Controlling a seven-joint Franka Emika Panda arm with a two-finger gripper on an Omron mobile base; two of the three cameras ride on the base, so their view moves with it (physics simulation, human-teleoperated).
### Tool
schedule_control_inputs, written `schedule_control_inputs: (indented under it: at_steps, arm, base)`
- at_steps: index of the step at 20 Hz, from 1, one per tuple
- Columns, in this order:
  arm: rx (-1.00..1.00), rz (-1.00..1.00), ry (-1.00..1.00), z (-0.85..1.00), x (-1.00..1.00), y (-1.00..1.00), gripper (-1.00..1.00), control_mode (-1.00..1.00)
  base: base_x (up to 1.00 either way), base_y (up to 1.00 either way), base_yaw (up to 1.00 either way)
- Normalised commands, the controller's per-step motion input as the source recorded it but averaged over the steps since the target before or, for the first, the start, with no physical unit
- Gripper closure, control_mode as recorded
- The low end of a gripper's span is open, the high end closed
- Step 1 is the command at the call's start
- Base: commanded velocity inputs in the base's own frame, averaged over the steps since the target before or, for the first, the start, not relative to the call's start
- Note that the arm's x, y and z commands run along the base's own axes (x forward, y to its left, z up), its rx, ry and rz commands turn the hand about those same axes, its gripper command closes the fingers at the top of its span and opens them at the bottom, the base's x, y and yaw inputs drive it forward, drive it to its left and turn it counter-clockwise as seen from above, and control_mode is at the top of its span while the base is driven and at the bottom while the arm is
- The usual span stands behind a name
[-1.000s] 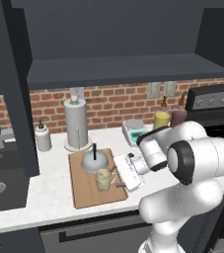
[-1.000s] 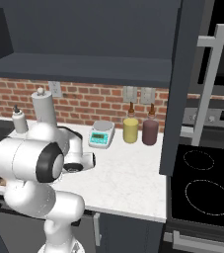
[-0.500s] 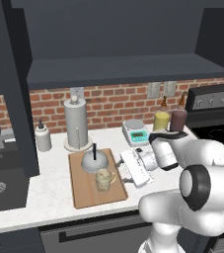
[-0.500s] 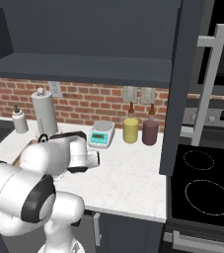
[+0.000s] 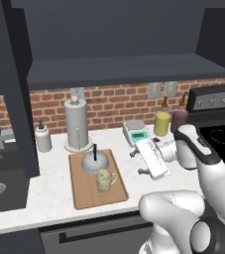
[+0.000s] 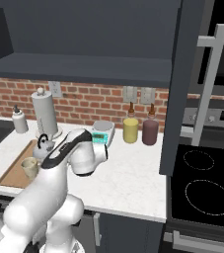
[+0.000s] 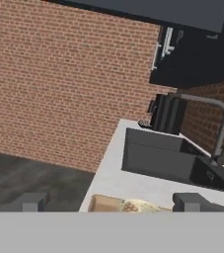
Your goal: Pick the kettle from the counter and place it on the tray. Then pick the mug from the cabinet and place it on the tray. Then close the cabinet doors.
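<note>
The light-grey kettle and the beige mug both stand on the wooden tray, the mug just in front of the kettle. My gripper hovers to the right of the tray, pointing left toward it, open with nothing between its fingers. Seen from the right base, the kettle, the mug and the tray lie left of my arm. In the hand view my gripper frames the tray's edge. The cabinet stands open, its doors swung out.
A paper-towel cylinder and a soap bottle stand behind the tray. A small scale, a yellow jar and a dark red jar line the brick wall. The sink is at the left, the stove at the right.
The arm has swung to the right and my gripper has drawn back a little from the mug on the tray, staying open. Kettle, mug and tray have not moved.
</note>
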Motion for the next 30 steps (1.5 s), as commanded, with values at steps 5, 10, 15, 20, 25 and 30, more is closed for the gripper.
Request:
schedule_control_inputs:
  at_steps: [5, 10, 15, 20, 25, 30]
  arm:
    - [0.0, -0.11, 0.0, 0.72, -0.39, -0.43, -1.0, -1.0]
    - [0.02, -0.19, 0.03, 0.63, -0.37, -0.47, -1.0, -1.0]
    - [0.02, -0.15, 0.0, 0.25, -0.28, -0.47, -1.0, -1.0]
    - [0.09, -0.08, -0.12, 0.01, -0.27, -0.57, -1.0, -1.0]
    - [0.11, -0.12, -0.06, 0.37, -0.07, -0.63, -1.0, -1.0]
    - [0.09, -0.09, 0.0, 0.49, 0.0, -0.66, -1.0, -1.0]
  base:
    - [0.0, 0.0, 0.0]
    - [0.0, 0.0, 0.0]
    - [0.0, 0.0, 0.0]
    - [0.0, 0.0, 0.0]
    - [0.0, 0.0, 0.0]
    - [0.0, 0.0, 0.0]
